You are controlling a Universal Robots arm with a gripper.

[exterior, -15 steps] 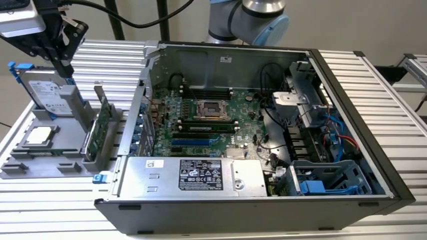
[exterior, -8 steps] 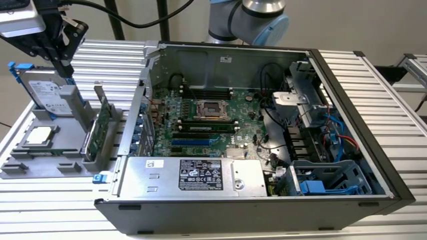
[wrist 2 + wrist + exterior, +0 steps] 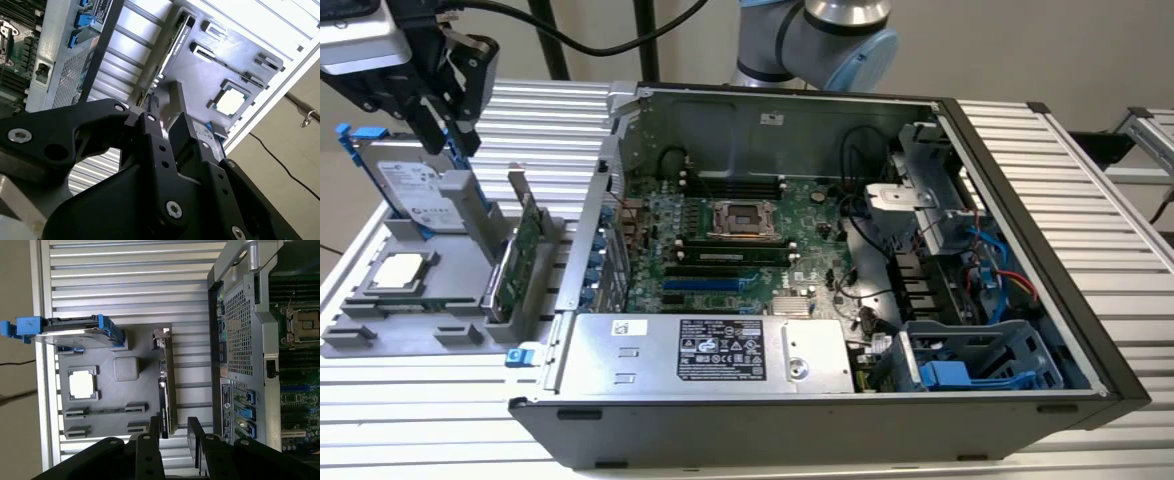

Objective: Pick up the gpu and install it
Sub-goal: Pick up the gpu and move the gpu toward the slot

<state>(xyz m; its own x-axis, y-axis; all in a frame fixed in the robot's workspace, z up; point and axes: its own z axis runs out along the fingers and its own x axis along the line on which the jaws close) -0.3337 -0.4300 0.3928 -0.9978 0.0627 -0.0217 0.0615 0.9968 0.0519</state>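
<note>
The gpu (image 3: 520, 255) is a thin green card standing on edge in a slot of the grey holder tray (image 3: 387, 335), at the exterior view's left, beside the open computer case (image 3: 1014, 250). My gripper (image 3: 447, 140) hangs above the tray, higher than the card's top edge. It is open, with nothing between its black fingers (image 3: 155, 432). In the first wrist view the gpu (image 3: 164, 385) appears edge-on, and its near end lines up with the gap of my gripper (image 3: 175, 432). The second wrist view has the gpu (image 3: 175, 47) beyond my gripper (image 3: 167, 120).
On the tray stand a silver hard drive (image 3: 414, 190) in a blue frame and a processor chip (image 3: 398, 270). Inside the case lie the motherboard (image 3: 747, 240) with a blue slot (image 3: 707, 283) and the power supply (image 3: 707, 350). The table is ribbed metal (image 3: 1067, 160).
</note>
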